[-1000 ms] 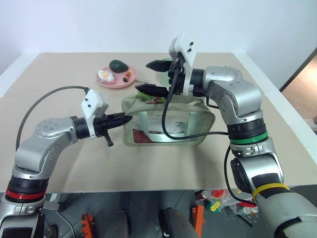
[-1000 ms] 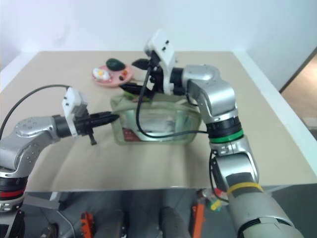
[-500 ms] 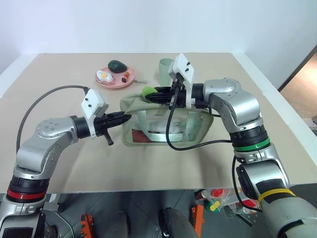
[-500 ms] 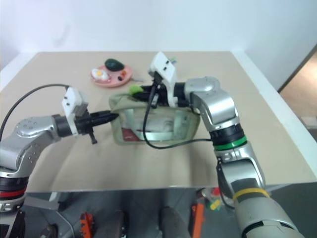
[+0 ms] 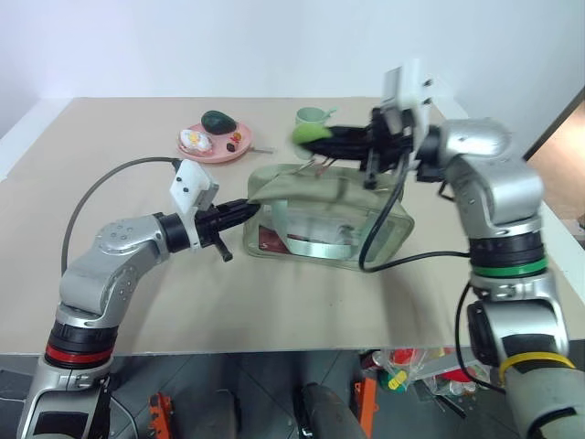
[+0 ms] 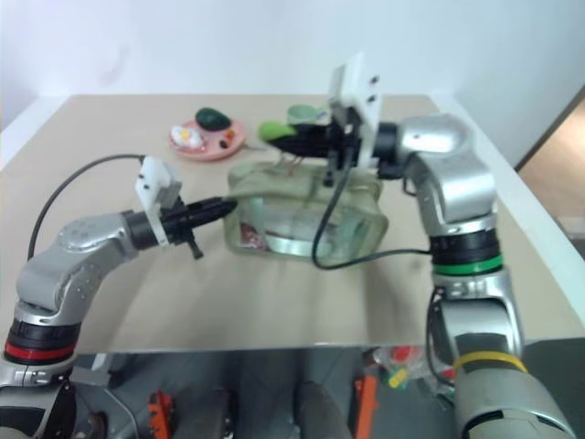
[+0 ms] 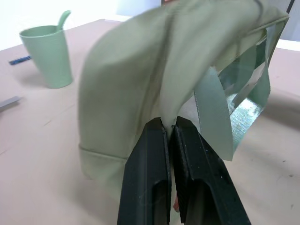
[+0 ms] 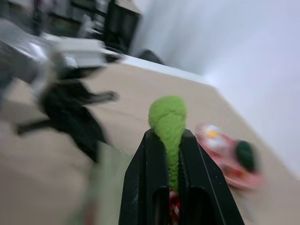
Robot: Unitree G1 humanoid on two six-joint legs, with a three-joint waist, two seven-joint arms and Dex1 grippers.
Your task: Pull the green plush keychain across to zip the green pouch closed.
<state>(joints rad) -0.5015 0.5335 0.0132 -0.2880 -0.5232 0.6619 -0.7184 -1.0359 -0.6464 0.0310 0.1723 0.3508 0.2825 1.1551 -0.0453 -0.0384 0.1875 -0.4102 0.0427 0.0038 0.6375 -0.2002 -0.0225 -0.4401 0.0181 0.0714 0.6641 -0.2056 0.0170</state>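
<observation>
one green pouch (image 5: 329,215) sits near the middle of the one tan table (image 5: 137,302), and everything else is placed from it. the left gripper (image 5: 245,207) reaches in level at the pouch's left end, its two black fingers (image 7: 150,173) pressed together on a fold of the pouch's sage fabric; in the left wrist view the cloth bunches up right at the fingertips. above the pouch's top, toward its right half, the right gripper (image 5: 322,144) points left, its two fingers (image 8: 140,187) pinching the one green plush keychain (image 5: 311,135). in the right wrist view the fuzzy lime oblong sticks out past the fingertips, with a red-and-white bit low between the fingers. a thin link runs down from the keychain to the pouch's top. the pouch has clear side panels and strap handles, and its top edge is pulled up on the left end where it is gripped.

behind the pouch, just beyond the keychain, stands one pale green cup (image 5: 311,118). behind the pouch and to its left lies one pink plate (image 5: 208,151), well apart from it, holding one dark green avocado-like toy (image 5: 218,121) and a few small food pieces that are too small to count with certainty.
</observation>
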